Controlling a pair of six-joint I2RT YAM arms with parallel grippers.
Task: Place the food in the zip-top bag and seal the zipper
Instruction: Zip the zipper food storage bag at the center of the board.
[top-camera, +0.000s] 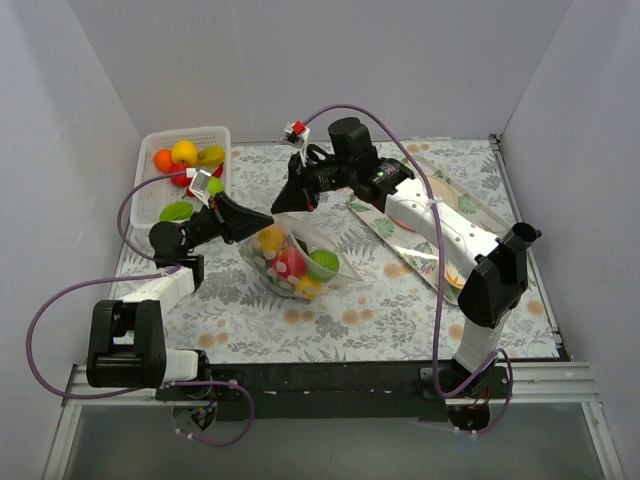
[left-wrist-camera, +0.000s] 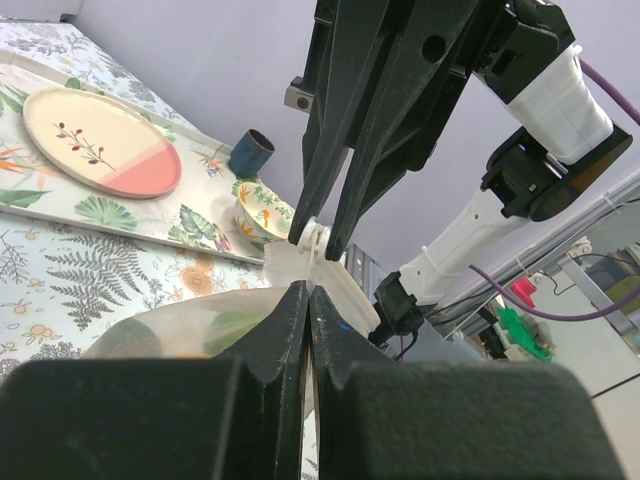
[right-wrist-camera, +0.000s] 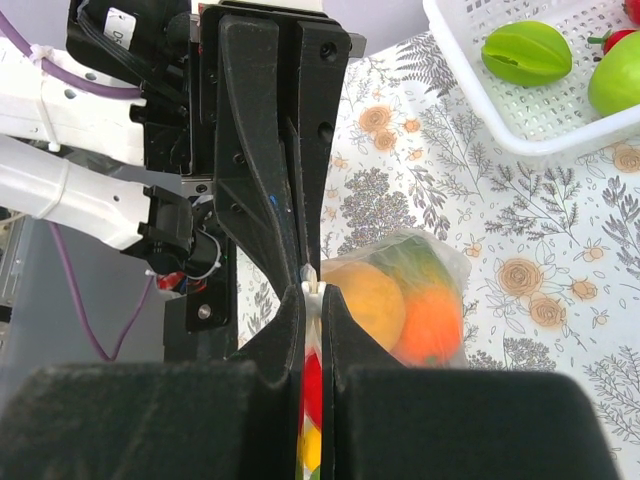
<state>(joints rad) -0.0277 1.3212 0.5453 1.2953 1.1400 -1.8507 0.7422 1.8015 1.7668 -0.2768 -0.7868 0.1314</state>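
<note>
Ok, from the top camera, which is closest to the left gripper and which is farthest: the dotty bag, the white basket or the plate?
1. zip-top bag: its edge is pinched in the left gripper, and the bag hangs just to the right.
2. white basket: back and to the left.
3. plate: far over on the right side.

**Plastic and gloss**

The bag (top-camera: 295, 262) is clear, glossy plastic; the basket (top-camera: 185, 132) white slotted plastic. The left hand (left-wrist-camera: 308, 300) and right hand (right-wrist-camera: 313, 300) look matt black plastic. The tray (top-camera: 395, 240) has no mirror shine, the plate (left-wrist-camera: 95, 140) is matt, the flowered cover of the desk (top-camera: 400, 310) matt
</note>
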